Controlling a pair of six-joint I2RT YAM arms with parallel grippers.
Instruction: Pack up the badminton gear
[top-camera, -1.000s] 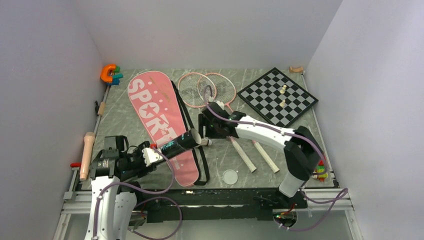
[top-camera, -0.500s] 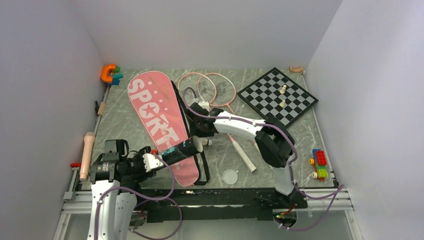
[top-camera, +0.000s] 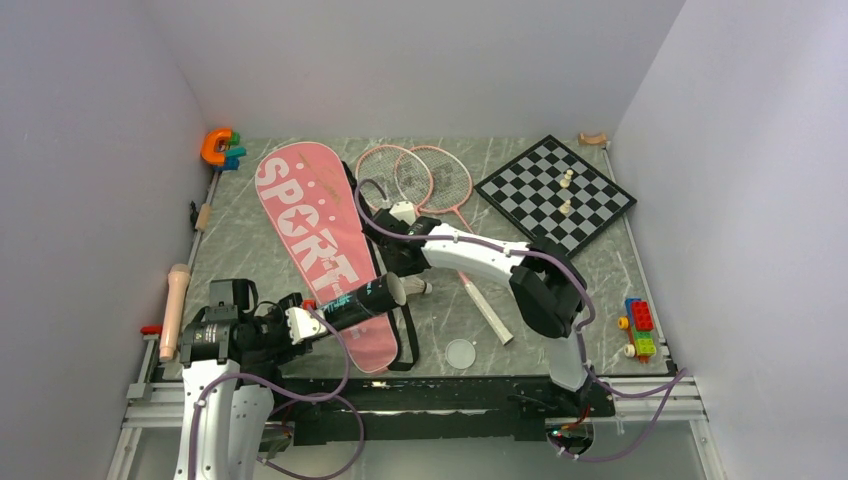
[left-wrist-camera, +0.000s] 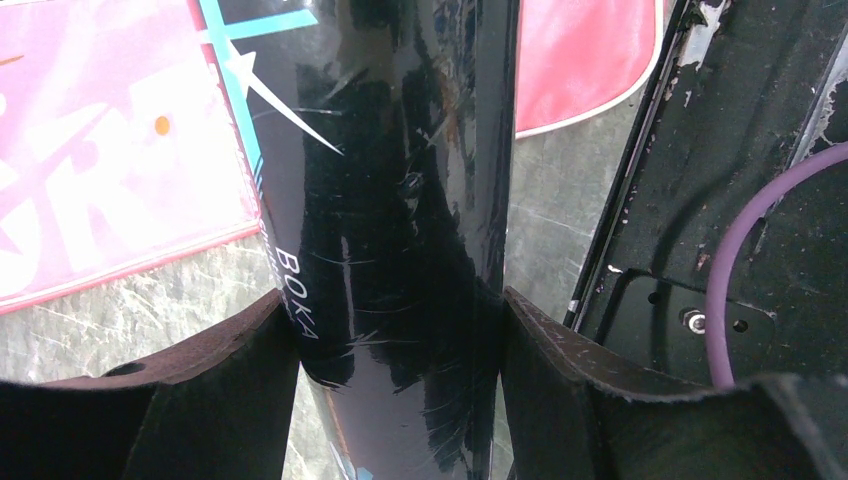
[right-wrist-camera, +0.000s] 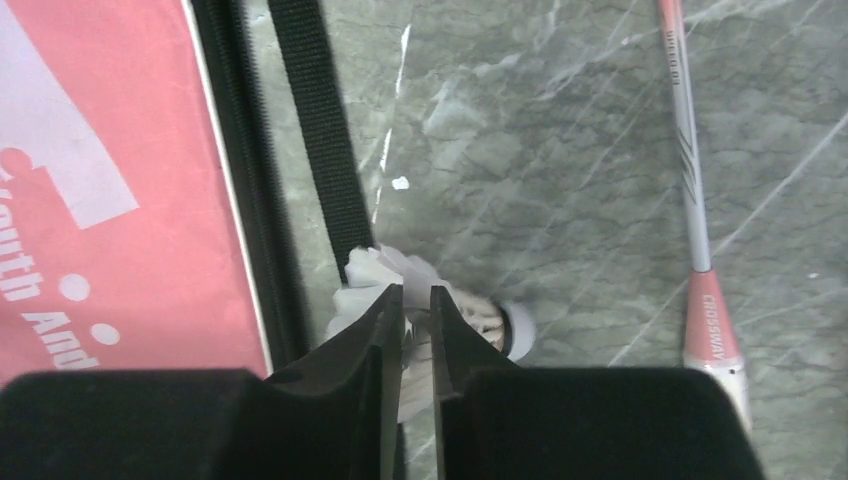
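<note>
Tube (left-wrist-camera: 380, 150) is hanging over bag (left-wrist-camera: 100, 150), clamped in left pincer (left-wrist-camera: 395, 310); right pincer (right-wrist-camera: 415, 295) is pinching shuttlecock (right-wrist-camera: 375, 270) at lower centre.

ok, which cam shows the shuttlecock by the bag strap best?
Right wrist: the shuttlecock sits close up, feathers and base clear, pinched in the right gripper beside the strap. Top external shows the shuttlecock only as a small white blob by the tube mouth. Left wrist doesn't show it.

Open tabletop (top-camera: 600, 300) at near right, save a small clear disc (top-camera: 461, 353), a racket handle (top-camera: 487, 310) and a toy brick car. Racket bag (top-camera: 300, 215), lifted dark tube (top-camera: 362, 293) and right arm (top-camera: 480, 250) obstruct centre-left. Chessboard (top-camera: 553, 192) occupies far right.
</note>
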